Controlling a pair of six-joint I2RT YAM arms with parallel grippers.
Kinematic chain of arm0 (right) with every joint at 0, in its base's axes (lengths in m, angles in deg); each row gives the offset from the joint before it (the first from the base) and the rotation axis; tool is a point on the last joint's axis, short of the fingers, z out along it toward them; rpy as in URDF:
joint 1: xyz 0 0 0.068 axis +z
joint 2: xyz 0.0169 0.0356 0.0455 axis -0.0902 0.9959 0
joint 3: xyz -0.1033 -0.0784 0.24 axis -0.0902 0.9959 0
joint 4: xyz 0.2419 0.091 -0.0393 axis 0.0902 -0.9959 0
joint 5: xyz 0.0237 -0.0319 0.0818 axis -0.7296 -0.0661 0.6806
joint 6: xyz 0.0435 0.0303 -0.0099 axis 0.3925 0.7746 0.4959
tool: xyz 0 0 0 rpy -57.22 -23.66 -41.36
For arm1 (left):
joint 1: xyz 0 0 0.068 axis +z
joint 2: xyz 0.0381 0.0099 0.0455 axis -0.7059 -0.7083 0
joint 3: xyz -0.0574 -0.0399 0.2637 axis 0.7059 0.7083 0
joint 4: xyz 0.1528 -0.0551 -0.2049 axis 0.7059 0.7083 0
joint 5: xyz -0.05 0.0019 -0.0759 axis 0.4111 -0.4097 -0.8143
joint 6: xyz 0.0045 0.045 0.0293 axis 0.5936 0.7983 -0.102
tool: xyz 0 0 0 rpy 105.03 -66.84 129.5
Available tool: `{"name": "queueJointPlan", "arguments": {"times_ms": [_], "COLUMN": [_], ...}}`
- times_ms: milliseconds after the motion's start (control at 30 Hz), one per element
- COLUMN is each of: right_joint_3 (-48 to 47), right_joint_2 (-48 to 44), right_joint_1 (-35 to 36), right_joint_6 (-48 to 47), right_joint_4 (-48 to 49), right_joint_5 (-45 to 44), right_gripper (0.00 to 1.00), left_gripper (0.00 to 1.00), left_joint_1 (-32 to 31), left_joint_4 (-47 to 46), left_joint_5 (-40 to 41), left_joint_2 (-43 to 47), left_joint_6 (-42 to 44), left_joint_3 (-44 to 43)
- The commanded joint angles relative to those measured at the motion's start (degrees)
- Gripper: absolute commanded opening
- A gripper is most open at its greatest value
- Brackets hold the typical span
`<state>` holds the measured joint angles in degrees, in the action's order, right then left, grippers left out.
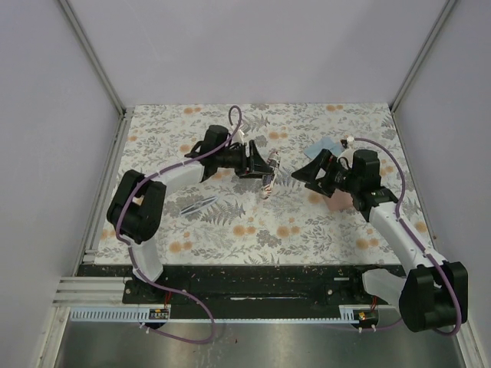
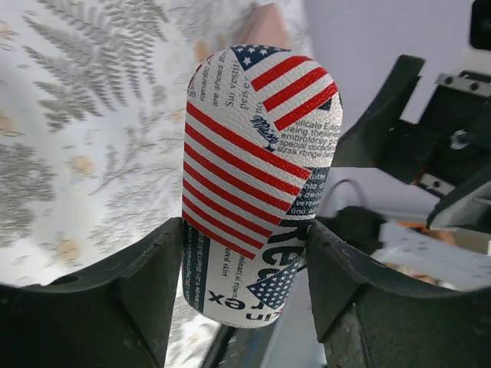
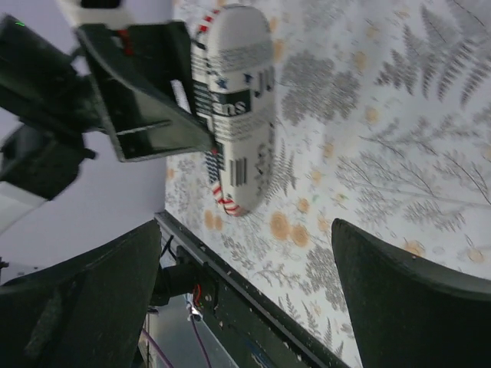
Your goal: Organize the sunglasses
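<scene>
1. Two arms reach in over the floral table (image 1: 253, 230), and their grippers face each other near its middle.
2. The left gripper (image 1: 265, 167) is clamped on a flag-printed case (image 1: 269, 175), with a finger pressed to each side of the case's lower part. In the left wrist view the case (image 2: 253, 184) stands up between the dark fingers (image 2: 146, 291), its stars and stripes toward the camera.
3. The case seems to be held clear of the table, one end tilted toward the near edge, though I cannot be sure of the gap beneath it.
4. The right gripper (image 1: 304, 173) sits just right of the case with its fingers spread wide, touching nothing. From its own wrist camera, the two fingers (image 3: 414, 299) stand well apart and the case (image 3: 234, 100) is between them farther off, pinched by the left gripper (image 3: 201, 136).
5. One pair of sunglasses (image 1: 198, 205), slim and pale-framed, lies flat on the table left of centre. It is just near of the left forearm, well apart from both grippers, and neither touches it.
6. A pink case (image 1: 337, 202) rests on the table on the right, partly hidden under the right arm.
7. A pale blue flat piece (image 1: 322, 146) lies just far of the right gripper; I cannot tell what it is.
</scene>
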<state>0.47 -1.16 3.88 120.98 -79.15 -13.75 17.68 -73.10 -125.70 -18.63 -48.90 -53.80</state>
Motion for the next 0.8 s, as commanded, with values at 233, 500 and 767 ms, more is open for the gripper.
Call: {"name": "queueJointPlan", "arguments": {"times_ms": [233,500,767], "right_joint_3": [2.0,2.3,3.3], "right_joint_2": [-0.2,4.4,4.2], "right_joint_1": [0.1,0.2,0.3], "right_joint_6": [7.6,12.5,17.5], "right_joint_4": [31.0,38.1,46.1], "right_joint_5": [16.7,20.6,23.2], "right_gripper": [0.99,0.99,0.99], "left_gripper": [0.09,0.09,0.09], "left_joint_1": [-0.4,-2.7,-3.8], "left_joint_4": [-75.8,-80.4,-80.1], "left_joint_5": [-5.2,-4.9,-4.8], "left_joint_2": [3.2,2.0,2.0], "left_joint_6": [-55.5,-58.7,-57.6], "left_joint_3": [17.7,16.9,16.7]}}
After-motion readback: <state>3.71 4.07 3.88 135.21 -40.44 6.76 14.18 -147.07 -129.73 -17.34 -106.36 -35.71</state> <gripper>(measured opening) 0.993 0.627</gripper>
